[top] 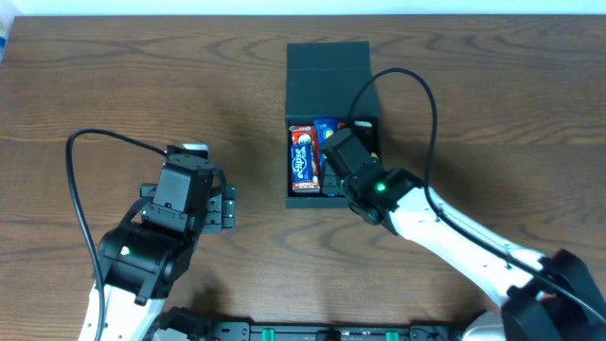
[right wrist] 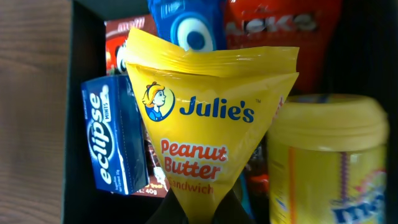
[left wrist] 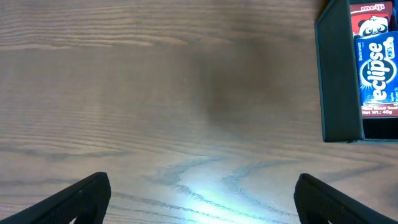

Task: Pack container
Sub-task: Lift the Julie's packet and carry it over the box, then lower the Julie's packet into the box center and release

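Teal-green card, matte and dark: the container (top: pixel 327 80) sits toward the far middle of the table (top: pixel 142 85). Its long axis runs away from me and its flap lid is thrown open at the far end. The open half faces me and is already crowded. A blue mint box (right wrist: pixel 115 140) stands along its left wall, a yellow jar (right wrist: pixel 329 155) is on the right, and red and blue wrappers lie further back.

My right gripper (top: pixel 333 150) hangs directly above that open half. It is closed tight, pinching one end of a yellow packet (right wrist: pixel 208 124), which points down into the gap between the mint box and the jar. As I judge it, the packet has only to go straight down, with no sideways travel.

My left gripper (left wrist: pixel 202 208) is spread wide and holds nothing. It sits low over bare wood, well to the left of the container, whose near left corner just shows in its view. So the right arm is plainly the nearer one.
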Controlling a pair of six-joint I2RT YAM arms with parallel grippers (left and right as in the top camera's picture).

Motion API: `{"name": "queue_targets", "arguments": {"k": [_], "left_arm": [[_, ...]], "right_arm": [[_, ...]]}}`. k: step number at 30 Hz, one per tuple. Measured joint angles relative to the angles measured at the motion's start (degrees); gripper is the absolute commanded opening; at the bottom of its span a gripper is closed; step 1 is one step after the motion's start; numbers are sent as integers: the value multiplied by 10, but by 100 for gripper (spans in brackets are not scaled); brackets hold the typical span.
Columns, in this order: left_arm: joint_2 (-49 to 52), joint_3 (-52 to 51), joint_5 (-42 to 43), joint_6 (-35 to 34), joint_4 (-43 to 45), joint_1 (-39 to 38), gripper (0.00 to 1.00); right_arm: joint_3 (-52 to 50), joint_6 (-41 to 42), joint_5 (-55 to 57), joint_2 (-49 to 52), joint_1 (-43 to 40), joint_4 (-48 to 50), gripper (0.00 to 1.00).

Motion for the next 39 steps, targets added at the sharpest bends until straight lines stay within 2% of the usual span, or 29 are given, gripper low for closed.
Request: {"name": "queue_targets", "arguments": {"k": [11, 12, 18, 20, 23, 29, 39], "left_arm": [[0, 0, 0, 0, 0, 0, 95], [0, 0, 0, 0, 0, 0, 95], [0, 0, 0, 0, 0, 0, 95], [0, 0, 0, 0, 0, 0, 95], [0, 0, 0, 0, 0, 0, 95], [0, 0, 0, 0, 0, 0, 95], [0, 0, 0, 0, 0, 0, 95]], "right_arm": [[0, -29, -21, 19, 0, 42, 2], [0, -35, -26, 20, 0, 43, 8], [0, -68, -45, 30, 0, 40, 52], [0, -76, -49, 32, 0, 39, 73], [0, -85, -53, 32, 0, 38, 99], [16, -107, -56, 32, 0, 9, 99], [127, -162, -73, 30, 2, -86, 99]]}}
